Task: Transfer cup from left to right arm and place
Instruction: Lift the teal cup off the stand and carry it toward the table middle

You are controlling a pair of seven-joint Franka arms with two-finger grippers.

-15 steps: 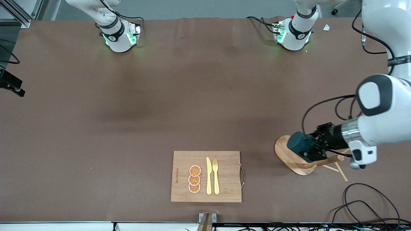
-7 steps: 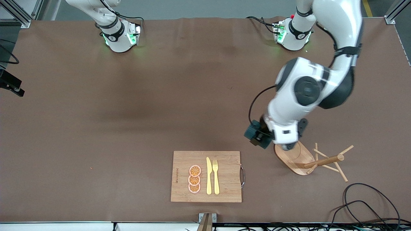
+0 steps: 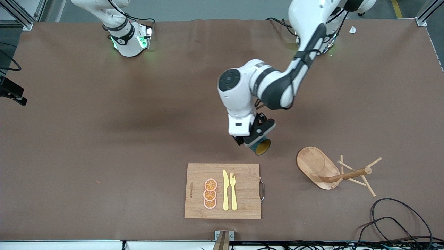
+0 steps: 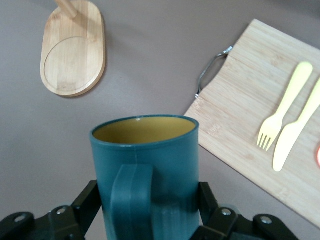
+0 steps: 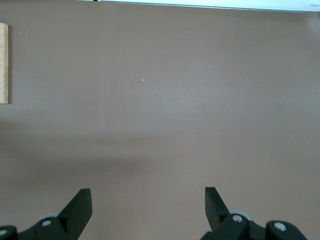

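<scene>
Left gripper (image 4: 147,210) clamps teal cup (image 4: 147,170), handle at 6 o'clock; cutting board (image 4: 260,150), peg stand (image 4: 72,50) below.

So on the brown table covering (image 3: 104,139) there's a rectangular bamboo cutting board (image 3: 246,201) with a metal handle (image 3: 262,190) on the edge facing the left arm's end, sitting close to the front camera's edge. On it lie three round orange-slice pieces (image 3: 210,194) in a row, with a pale yellow plastic knife (image 3: 225,190) and matching fork (image 3: 233,191) just beside them. Toward the left arm's end, a wooden peg stand with an oval base (image 3: 316,166) stands upright, and black cables (image 3: 399,222) are looped near that corner.
</scene>
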